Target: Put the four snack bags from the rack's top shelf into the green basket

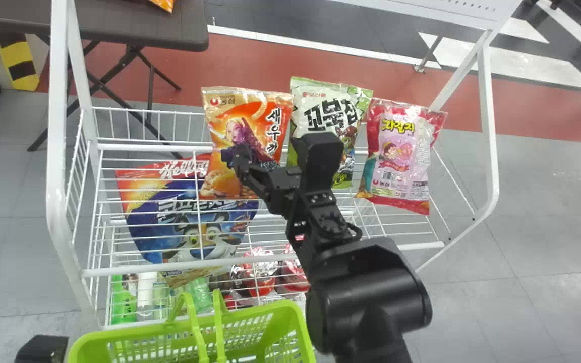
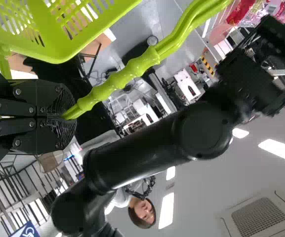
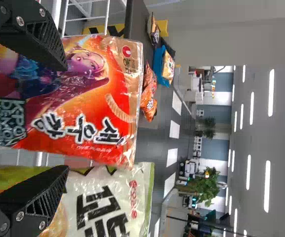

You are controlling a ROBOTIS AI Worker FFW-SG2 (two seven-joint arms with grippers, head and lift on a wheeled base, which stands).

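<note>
Wants closing on the orange, glossy plastic snack bag (image 1: 246, 132), propped upright on the white wire rack (image 1: 57, 151), just toward eleven o'clock from the black right gripper (image 3: 65, 117), spread to either side and nearer than the left. Runs twelve to six lengthwise; best squeezed three to nine. Pinched tight in the black left gripper (image 2: 63, 116): handle (image 2: 117, 80) of the green plastic basket (image 2: 58, 52), toward seven o'clock.

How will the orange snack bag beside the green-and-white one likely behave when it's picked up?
The orange snack bag is probably light for its size, being a pillowy film packet. Its glossy, creased surface suggests it could slip a little. The thin, wrinkled top edge looks floppy, so it may bend if pinched there.
</note>
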